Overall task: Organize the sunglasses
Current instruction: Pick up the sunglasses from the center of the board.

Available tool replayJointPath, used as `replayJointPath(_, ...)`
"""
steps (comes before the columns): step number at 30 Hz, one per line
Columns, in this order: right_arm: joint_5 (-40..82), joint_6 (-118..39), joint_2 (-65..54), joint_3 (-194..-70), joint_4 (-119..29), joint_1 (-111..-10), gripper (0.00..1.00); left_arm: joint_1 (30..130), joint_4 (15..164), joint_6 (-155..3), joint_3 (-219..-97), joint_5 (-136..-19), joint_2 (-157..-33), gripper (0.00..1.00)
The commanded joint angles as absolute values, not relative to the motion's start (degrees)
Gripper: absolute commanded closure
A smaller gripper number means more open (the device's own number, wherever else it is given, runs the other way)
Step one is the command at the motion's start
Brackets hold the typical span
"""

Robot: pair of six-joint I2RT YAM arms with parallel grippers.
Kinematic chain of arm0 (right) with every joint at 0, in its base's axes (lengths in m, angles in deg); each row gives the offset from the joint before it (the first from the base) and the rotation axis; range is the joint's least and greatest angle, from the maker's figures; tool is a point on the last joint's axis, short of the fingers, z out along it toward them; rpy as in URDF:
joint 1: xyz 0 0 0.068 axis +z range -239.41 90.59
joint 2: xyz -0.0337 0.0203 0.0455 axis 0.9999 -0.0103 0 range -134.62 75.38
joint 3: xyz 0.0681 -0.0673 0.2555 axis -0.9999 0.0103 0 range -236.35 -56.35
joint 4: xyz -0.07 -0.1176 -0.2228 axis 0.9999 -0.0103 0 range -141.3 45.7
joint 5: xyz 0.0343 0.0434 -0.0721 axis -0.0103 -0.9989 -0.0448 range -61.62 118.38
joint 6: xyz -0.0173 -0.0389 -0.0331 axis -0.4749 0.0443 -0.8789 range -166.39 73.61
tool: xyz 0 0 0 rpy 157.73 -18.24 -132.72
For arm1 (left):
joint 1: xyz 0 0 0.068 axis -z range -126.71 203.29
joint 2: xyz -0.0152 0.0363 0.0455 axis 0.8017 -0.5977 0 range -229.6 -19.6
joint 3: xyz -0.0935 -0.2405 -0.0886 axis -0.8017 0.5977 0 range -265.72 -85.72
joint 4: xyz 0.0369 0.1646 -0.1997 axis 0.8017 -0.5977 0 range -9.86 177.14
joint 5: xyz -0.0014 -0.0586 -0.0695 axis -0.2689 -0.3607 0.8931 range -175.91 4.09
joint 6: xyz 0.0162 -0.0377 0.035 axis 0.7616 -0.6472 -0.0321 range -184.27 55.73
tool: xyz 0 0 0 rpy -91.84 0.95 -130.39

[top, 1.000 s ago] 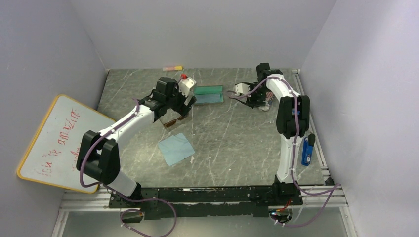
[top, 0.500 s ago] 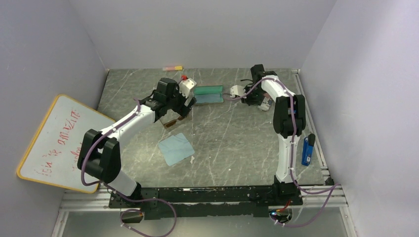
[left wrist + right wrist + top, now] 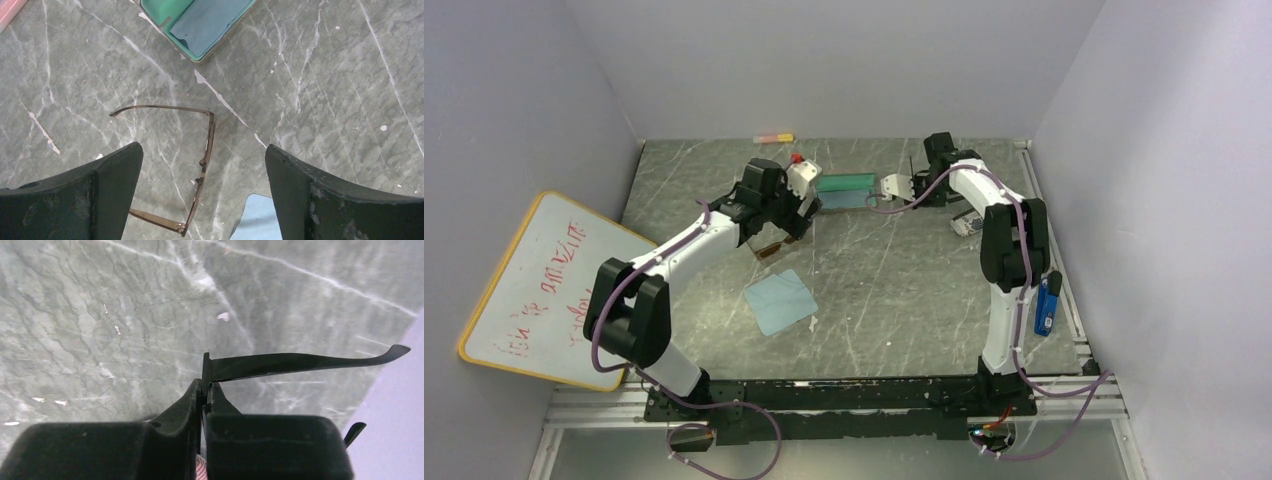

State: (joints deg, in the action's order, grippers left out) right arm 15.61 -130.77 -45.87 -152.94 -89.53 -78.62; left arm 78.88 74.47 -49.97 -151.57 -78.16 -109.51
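Note:
The thin-framed sunglasses [image 3: 206,150] with amber lenses lie on the marble table, temples unfolded. My left gripper [image 3: 203,152] hangs open above them, one finger on each side, touching nothing. In the top view it [image 3: 781,222] is over that pair [image 3: 769,249]. My right gripper [image 3: 206,386] is shut on the black-framed sunglasses [image 3: 300,360], pinching the frame near the hinge; one temple sticks out to the right. From above, the right gripper [image 3: 907,187] is at the back, just right of the open green case [image 3: 844,180]. The black lenses are hidden.
A blue cloth [image 3: 210,20] lies inside the green case [image 3: 167,31]. A second light-blue cloth [image 3: 781,301] lies mid-table. A printed case [image 3: 967,222] sits by the right arm. A whiteboard [image 3: 534,290] leans at the left, and a blue tool [image 3: 1046,304] lies at the right edge.
The right gripper closed on the black sunglasses after moving a little to the left. The left arm barely moved.

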Motion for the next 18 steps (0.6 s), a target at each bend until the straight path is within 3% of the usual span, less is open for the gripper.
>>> replayJointPath(1,13.94,-127.31,-35.85,-151.38,-83.54,-76.79,1.0,78.61,77.14,-50.89,-151.2,-77.2,-108.54,0.03)
replayJointPath(9,8.38,-125.51,-22.67,-148.34,-85.85,-75.28,1.0,78.61,79.74,-50.66,-153.36,-76.85,-103.31,0.03)
replayJointPath(18,2.08,-125.31,-3.2,-137.37,-89.51,-67.68,1.0,78.61,71.31,-51.34,-168.23,-67.73,-105.67,0.03)
